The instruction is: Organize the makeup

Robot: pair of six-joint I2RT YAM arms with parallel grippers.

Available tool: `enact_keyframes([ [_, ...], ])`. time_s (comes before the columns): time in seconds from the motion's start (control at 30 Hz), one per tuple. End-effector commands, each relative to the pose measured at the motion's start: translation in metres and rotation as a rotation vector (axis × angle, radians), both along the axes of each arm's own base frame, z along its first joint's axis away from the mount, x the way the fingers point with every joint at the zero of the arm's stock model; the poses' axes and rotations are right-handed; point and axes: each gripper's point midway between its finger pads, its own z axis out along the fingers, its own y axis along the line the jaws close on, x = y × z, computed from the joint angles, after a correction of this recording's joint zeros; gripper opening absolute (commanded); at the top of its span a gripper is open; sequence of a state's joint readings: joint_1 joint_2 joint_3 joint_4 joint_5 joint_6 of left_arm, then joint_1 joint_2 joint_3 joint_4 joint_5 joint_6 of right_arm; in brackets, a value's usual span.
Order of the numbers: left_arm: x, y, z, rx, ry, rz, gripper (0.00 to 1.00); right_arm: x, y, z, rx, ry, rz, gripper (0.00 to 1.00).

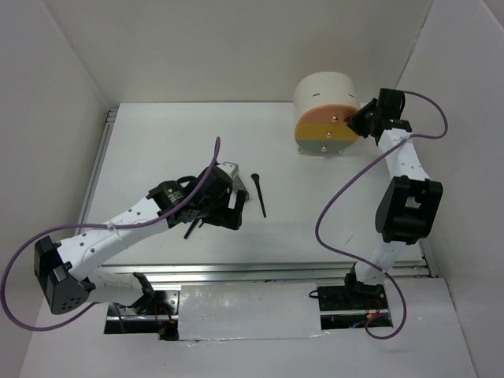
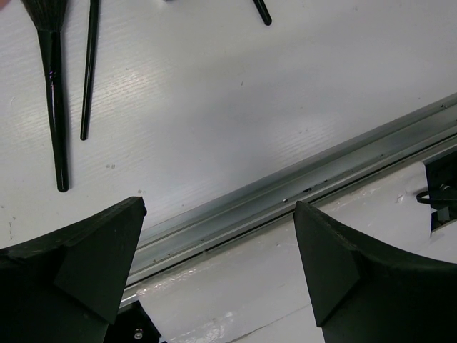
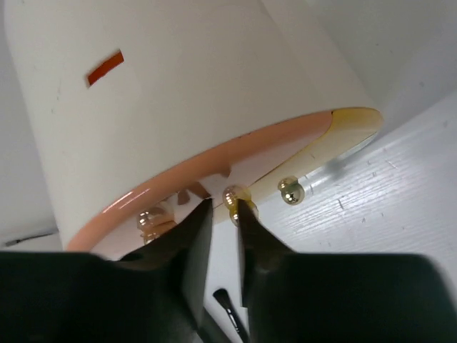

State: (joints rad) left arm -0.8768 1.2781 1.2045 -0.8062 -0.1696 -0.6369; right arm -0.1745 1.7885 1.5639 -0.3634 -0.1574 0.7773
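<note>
A black brush (image 1: 258, 193) lies on the table just right of my left gripper (image 1: 224, 209). More thin black sticks (image 1: 192, 229) poke out from under that gripper. The left wrist view shows a thick black brush (image 2: 53, 107), a thin black stick (image 2: 89, 71) and another stick's tip (image 2: 262, 11). My left gripper (image 2: 218, 207) is open and empty above them. My right gripper (image 1: 356, 122) is at the drawer fronts of the cream box (image 1: 324, 94). Its tips (image 3: 223, 204) stand narrowly apart near a gold drawer knob (image 3: 232, 196). The grey tube and the pink and green sticks are out of view.
The box has orange (image 1: 327, 118), yellow and green drawer fronts, with other gold knobs (image 3: 291, 189). A metal rail (image 2: 300, 186) runs along the table's near edge. White walls enclose the left, back and right. A brush tip (image 3: 227, 304) shows below the right fingers.
</note>
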Motion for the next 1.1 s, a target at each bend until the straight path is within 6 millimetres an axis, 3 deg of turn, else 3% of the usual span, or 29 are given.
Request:
enact_keyframes([
  [0.0,0.009,-0.008,0.010,-0.026,-0.031,0.018,0.99,-0.009,0.000,0.020,-0.001,-0.048,0.021,0.32],
  [0.03,0.009,-0.008,0.010,-0.023,-0.030,0.019,0.99,-0.018,0.003,0.032,-0.007,-0.081,0.026,0.34],
  [0.07,0.010,-0.006,0.010,-0.017,-0.036,0.023,0.99,-0.031,0.007,0.009,0.013,-0.039,0.024,0.38],
  [0.13,0.012,-0.006,0.011,-0.016,-0.041,0.030,0.99,-0.042,0.010,0.024,0.025,-0.141,0.018,0.43],
  [0.17,0.012,-0.006,0.012,-0.019,-0.042,0.029,0.99,-0.054,0.016,-0.004,0.057,-0.103,0.020,0.46],
  [0.2,0.012,-0.007,0.011,-0.021,-0.040,0.029,0.99,-0.051,0.017,0.002,0.061,-0.169,0.028,0.47],
  [0.27,0.012,-0.007,0.010,-0.018,-0.038,0.026,0.99,-0.057,0.031,-0.014,0.116,-0.180,0.098,0.49],
  [0.3,0.011,-0.007,0.010,-0.016,-0.034,0.019,0.99,-0.051,0.035,-0.009,0.125,-0.225,0.132,0.49],
  [0.43,0.009,-0.008,0.010,-0.015,-0.029,0.006,0.99,-0.045,0.052,-0.023,0.187,-0.261,0.231,0.52],
  [0.57,0.006,-0.006,0.011,-0.016,-0.027,0.002,0.99,-0.033,0.055,-0.024,0.193,-0.295,0.271,0.61],
  [0.6,0.006,-0.006,0.011,-0.015,-0.026,0.002,0.99,-0.030,0.054,-0.032,0.200,-0.278,0.269,0.62],
  [0.97,-0.001,0.000,0.014,-0.026,-0.015,0.005,0.99,-0.004,0.053,-0.045,0.221,-0.289,0.294,0.55],
  [1.07,-0.003,0.000,0.014,-0.031,-0.010,0.002,0.99,0.000,0.054,-0.040,0.225,-0.319,0.301,0.55],
])
